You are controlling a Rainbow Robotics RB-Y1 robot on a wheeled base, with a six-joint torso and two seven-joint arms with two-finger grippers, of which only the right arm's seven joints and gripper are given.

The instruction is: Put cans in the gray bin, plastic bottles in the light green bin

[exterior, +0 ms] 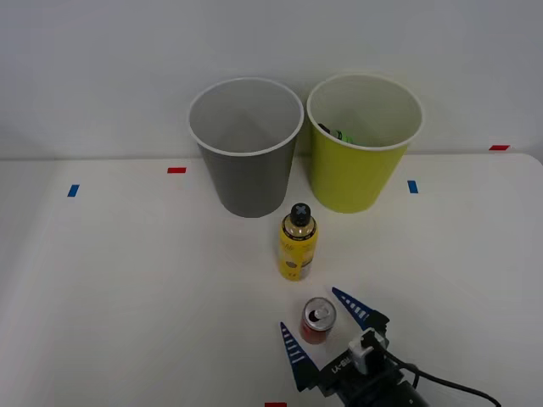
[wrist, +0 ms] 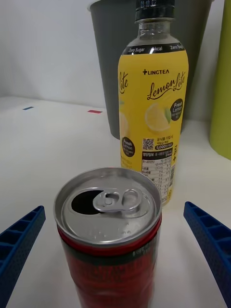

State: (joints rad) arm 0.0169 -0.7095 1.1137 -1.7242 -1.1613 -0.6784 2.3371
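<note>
Can (exterior: 318, 320) (wrist: 109, 236) stands upright on the table (exterior: 127, 288), red with a silver top, tab opening showing. Right gripper (exterior: 327, 326) has its blue fingers (wrist: 19, 240) spread wide, one on each side of the can, neither touching it. Bottle (exterior: 298, 242) (wrist: 151, 125), yellow with a black cap, stands upright just beyond the can. Behind it stand the gray bin (exterior: 248, 148) (wrist: 110, 53) and the green bin (exterior: 363, 144) (wrist: 222, 82), side by side, the green one to the robot's right.

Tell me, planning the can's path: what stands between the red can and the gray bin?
The yellow lemon-tea bottle stands upright between red can and gray bin, seen in the front view.
</note>
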